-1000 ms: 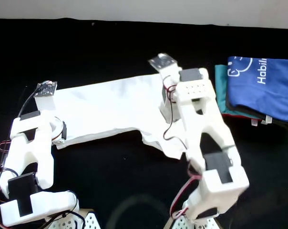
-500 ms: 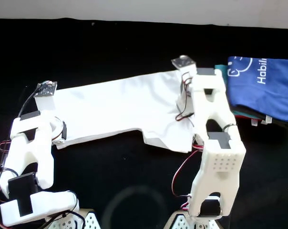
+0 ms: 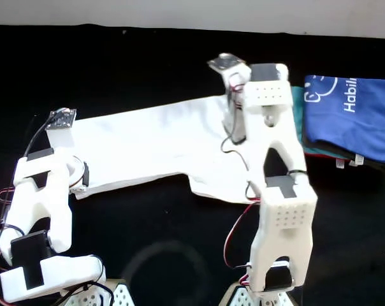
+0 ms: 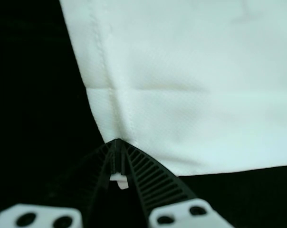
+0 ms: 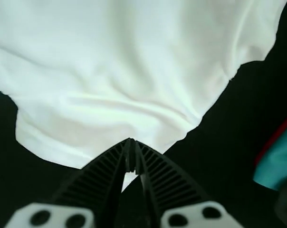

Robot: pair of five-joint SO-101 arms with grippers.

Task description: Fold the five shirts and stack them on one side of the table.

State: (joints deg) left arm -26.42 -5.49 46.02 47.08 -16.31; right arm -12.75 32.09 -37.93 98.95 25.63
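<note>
Since half a second ago the right arm has moved a little farther out over the bench, drawing its end of the white shirt (image 3: 148, 146) with it. The left arm has not shifted.

The left hand (image 4: 117, 142) is pinched together on a hemmed corner of the shirt, with a sliver of white cloth showing between its black ribbed fingers (image 4: 148, 175). Ahead of that hand the cloth spreads out flat and wide, with black bench (image 4: 34, 95) to one side.

The right hand (image 5: 130, 142) is likewise closed tight on the shirt's edge (a scrap of white shows behind its tips). The fabric ahead of it lies in soft folds.

Near the right hand, past the shirt's end, sits the stack of folded shirts (image 3: 345, 121). A blue shirt (image 3: 358, 108) is on top, a teal shirt (image 5: 276, 164) lies under it, and a thin red edge (image 5: 272, 142) shows by the teal.

Stretched between the two hands, the white shirt lies across the matte black bench surface. Beyond the bench runs a pale strip of wall (image 3: 180, 11).
</note>
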